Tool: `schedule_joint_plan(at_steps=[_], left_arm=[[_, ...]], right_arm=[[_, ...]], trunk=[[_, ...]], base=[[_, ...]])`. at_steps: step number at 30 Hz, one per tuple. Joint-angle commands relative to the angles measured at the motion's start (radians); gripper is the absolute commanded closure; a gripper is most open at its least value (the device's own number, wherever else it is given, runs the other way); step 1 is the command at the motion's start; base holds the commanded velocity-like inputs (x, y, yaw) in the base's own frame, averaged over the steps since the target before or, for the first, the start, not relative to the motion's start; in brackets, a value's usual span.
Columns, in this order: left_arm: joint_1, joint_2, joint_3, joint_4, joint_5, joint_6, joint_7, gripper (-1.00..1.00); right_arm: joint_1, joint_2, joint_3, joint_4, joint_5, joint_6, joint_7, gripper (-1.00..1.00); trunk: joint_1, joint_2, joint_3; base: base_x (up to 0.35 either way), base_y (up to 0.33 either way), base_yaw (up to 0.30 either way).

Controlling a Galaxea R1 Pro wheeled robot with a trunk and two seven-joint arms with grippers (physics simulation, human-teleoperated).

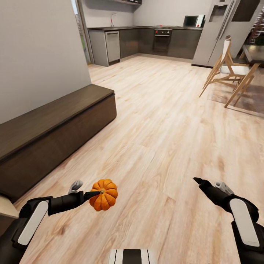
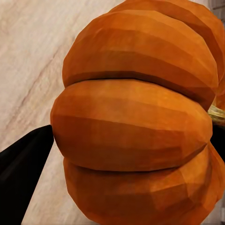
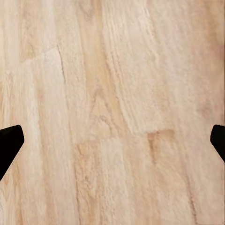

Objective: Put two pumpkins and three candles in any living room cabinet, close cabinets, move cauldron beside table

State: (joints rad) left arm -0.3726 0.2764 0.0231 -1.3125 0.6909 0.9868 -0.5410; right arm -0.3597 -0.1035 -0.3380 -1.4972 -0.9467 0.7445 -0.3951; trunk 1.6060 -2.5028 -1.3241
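The left gripper [image 1: 96,194] is closed on one pumpkin [image 1: 104,194], a bright orange ribbed ball held above the floor [image 1: 165,139]. In the left wrist view the pumpkin [image 2: 136,117] sits right at the jaws, one black finger [image 2: 23,159] pressing its side and a bit of pale stem at its far edge. Only this one pumpkin can be counted.

The right gripper [image 1: 200,181] holds nothing. In the right wrist view its two black fingertips [image 3: 9,145] stand far apart at opposite edges, jaws spread wide, with bare light wood planks [image 3: 112,112] between them.

Outward from the left jaws, on their outer side and ahead, runs one long, low, dark brown cabinet [image 1: 55,135] along the pale wall [image 1: 36,55]; its front reads as a flat, closed face. The pumpkin hangs near the cabinet's nearer end but well clear of it.

Far ahead of both grippers is a kitchen: a run of grey cabinets [image 1: 146,40] with one oven [image 1: 162,38], one microwave [image 1: 193,21] on the counter and one tall fridge [image 1: 216,33]. Ahead of the right jaws and well apart stand one light wood chair [image 1: 227,69] and one table [image 1: 255,55] at the picture's edge.
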Motion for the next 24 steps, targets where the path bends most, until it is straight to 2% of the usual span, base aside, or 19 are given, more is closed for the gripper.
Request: schedule_joint_plan(at_steps=[1, 11, 15, 20, 24], left_arm=[[0.0, -0.001, 0.001, -0.001, -0.001, 0.006, -0.004, 1.0], [0.0, -0.001, 0.001, -0.001, -0.002, 0.006, -0.004, 1.0], [0.0, -0.002, 0.001, -0.001, -0.002, 0.006, -0.004, 1.0], [0.0, -0.002, 0.001, -0.001, -0.002, 0.006, -0.004, 1.0], [0.0, -0.003, 0.001, -0.001, -0.002, 0.005, -0.004, 1.0]], right_arm=[[-0.001, 0.0, -0.008, 0.001, -0.011, 0.003, -0.009, -1.0], [-0.001, 0.001, -0.022, 0.005, -0.01, 0.003, -0.011, -1.0], [-0.001, 0.001, -0.024, 0.007, -0.014, 0.002, -0.011, -1.0], [-0.001, 0.0, -0.024, 0.028, -0.052, 0.001, -0.01, -1.0], [-0.001, 0.001, -0.025, 0.044, -0.06, 0.001, -0.01, -1.0]], trunk=[[-0.001, 0.0, 0.003], [-0.005, 0.002, 0.041], [-0.014, 0.017, 0.055], [-0.033, 0.052, 0.071], [-0.048, 0.08, 0.082]], base=[[0.0, 0.0, -0.268], [0.0, 0.0, -0.252], [0.0, 0.0, -0.05], [0.0, 0.0, -0.006], [0.0, 0.0, 0.0]])
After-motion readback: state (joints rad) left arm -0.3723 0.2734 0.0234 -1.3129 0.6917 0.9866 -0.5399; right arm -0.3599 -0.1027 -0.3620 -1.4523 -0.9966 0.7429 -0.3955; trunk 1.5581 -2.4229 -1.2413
